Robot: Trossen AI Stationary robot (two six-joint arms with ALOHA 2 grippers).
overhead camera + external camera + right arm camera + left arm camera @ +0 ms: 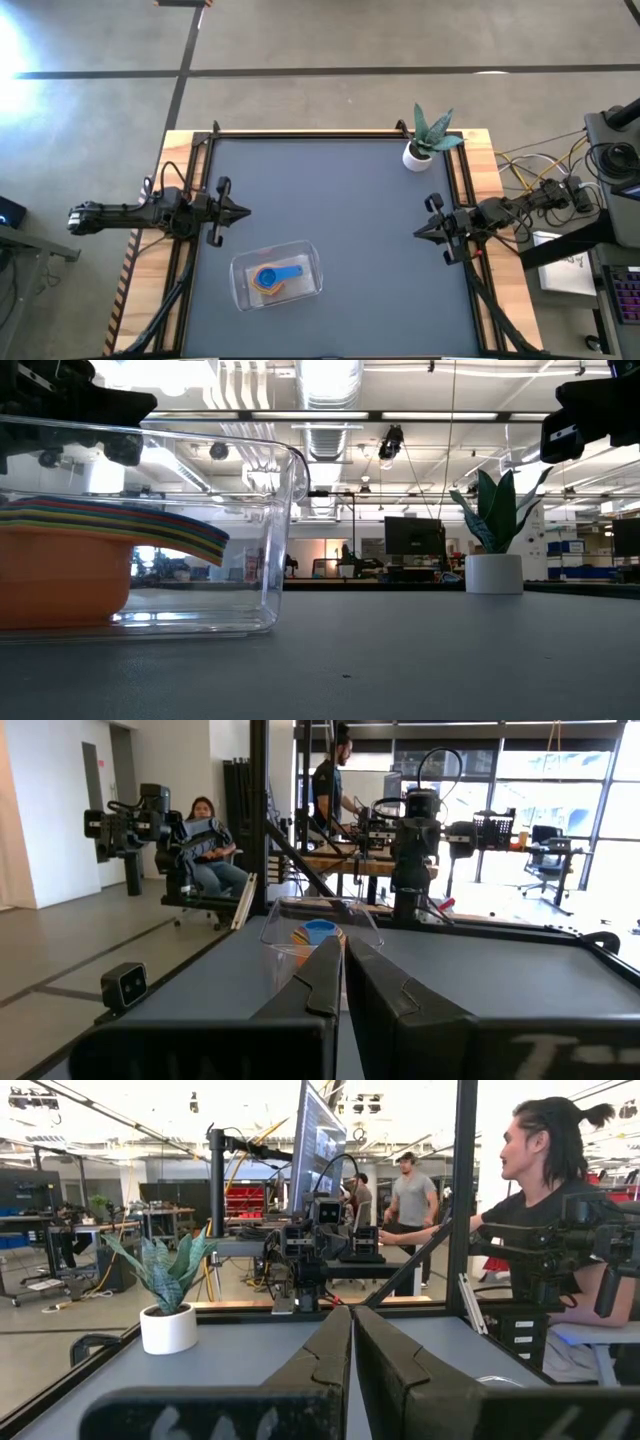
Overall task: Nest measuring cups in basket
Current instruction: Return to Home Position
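The clear basket (pixel 277 276) sits on the dark table near its near edge, left of centre; it also shows in the low view (pixel 200 540) and the right wrist view (pixel 320 925). Inside it the measuring cups (pixel 275 278) lie stacked one in another, blue on top, orange lowest (pixel 60 575), their coloured handles lined up one on top of another. My left gripper (pixel 246 211) hovers shut at the table's left side, beyond the basket. My right gripper (pixel 417 233) hovers shut at the right side. Neither touches anything.
A white pot with a green plant (pixel 420 150) stands at the far right corner of the table (pixel 340 200). Wooden rails run along the left and right edges. People and monitors show in the room beyond the table.
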